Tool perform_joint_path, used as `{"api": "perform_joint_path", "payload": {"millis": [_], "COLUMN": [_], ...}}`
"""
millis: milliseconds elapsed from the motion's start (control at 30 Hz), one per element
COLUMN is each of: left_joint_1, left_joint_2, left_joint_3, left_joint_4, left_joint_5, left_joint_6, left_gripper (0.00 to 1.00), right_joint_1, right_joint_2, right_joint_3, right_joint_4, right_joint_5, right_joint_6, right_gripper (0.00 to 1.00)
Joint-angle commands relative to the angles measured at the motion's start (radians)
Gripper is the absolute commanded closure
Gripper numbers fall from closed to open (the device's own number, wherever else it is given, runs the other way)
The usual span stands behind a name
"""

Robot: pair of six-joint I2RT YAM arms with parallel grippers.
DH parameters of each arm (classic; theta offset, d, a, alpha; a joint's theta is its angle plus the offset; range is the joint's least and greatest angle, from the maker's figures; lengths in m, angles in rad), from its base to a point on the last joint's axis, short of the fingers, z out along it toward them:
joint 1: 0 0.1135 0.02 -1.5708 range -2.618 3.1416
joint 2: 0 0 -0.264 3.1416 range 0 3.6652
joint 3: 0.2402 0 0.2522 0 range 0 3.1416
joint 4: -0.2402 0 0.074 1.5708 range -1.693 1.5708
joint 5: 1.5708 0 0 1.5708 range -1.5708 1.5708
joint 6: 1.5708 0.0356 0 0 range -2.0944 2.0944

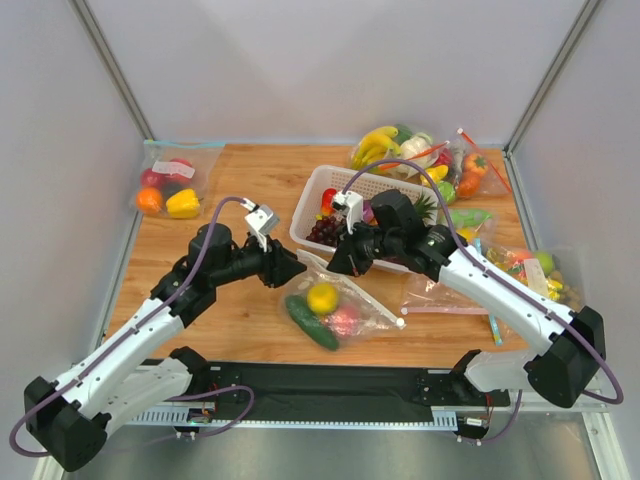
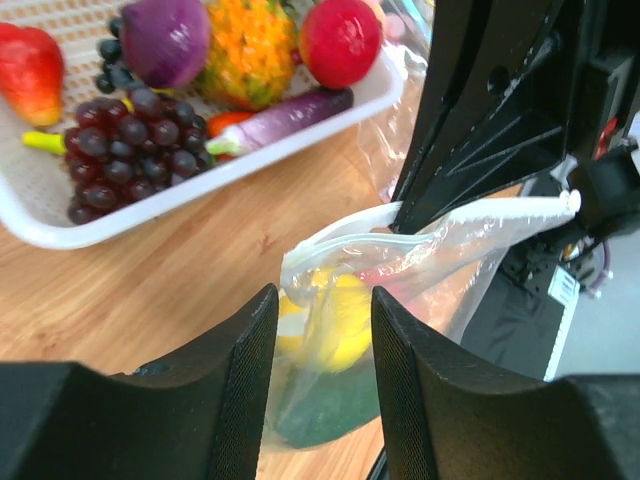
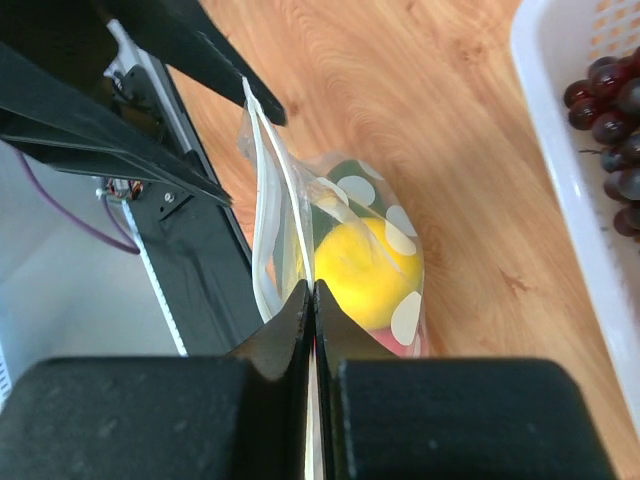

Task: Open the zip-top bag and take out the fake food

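Observation:
The zip-top bag (image 1: 350, 300), clear with whitish dots, is held up over the wooden table in front of the white basket. Inside it are a dark green cucumber (image 1: 310, 322), a yellow round fruit (image 1: 322, 298) and a pink peach (image 1: 345, 320). My right gripper (image 3: 312, 285) is shut on the bag's upper rim (image 3: 262, 180), just above the yellow fruit (image 3: 365, 270). My left gripper (image 2: 320, 300) is open at the bag's mouth, and the yellow fruit (image 2: 335, 320) and cucumber (image 2: 330, 410) show between its fingers. In the top view both grippers (image 1: 295, 268) (image 1: 338, 262) meet at the bag's far end.
The white basket (image 1: 312, 190) holds purple grapes (image 1: 325, 232) and other fake fruit right behind the grippers. More filled clear bags lie at the back left (image 1: 170, 185), back right (image 1: 420, 155) and right (image 1: 520, 270). A black base rail (image 1: 340, 380) runs along the near edge.

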Motion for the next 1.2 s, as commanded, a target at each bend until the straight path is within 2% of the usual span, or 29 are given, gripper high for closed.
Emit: {"api": "perform_joint_path", "payload": {"millis": [0,133,233,433,667,1167], "left_joint_1": [-0.005,-0.008,-0.043,-0.112,-0.121,-0.128], "left_joint_2": [-0.049,-0.038,-0.009,0.017,0.025,0.066], "left_joint_3": [0.086,0.124,0.122,0.132,0.127,0.099], "left_joint_4": [-0.094,-0.155,-0.152,-0.131,-0.124,-0.114], "left_joint_5": [-0.102,-0.133,-0.128,-0.173,-0.197,-0.223], "left_joint_6": [-0.053,-0.226,-0.356,-0.481,-0.525,-0.535], "left_gripper": [0.5,0.55,0.53,0.53,0.45,0.43], "right_joint_1": [0.005,0.014,0.034,0.094,0.157,0.206], "right_joint_2": [-0.046,-0.06,-0.063,-0.069,-0.069,-0.09], "right_joint_3": [0.044,0.025,0.018,0.013,0.012,0.004], "right_joint_4": [0.008,0.019,0.025,0.037,0.043,0.063], "right_joint_5": [0.074,0.106,0.138,0.242,0.331,0.338], "right_joint_6": [0.028,0.038,0.038,0.033,0.022,0.004], "right_gripper": [1.0,1.0,1.0,1.0,1.0,1.0]}}
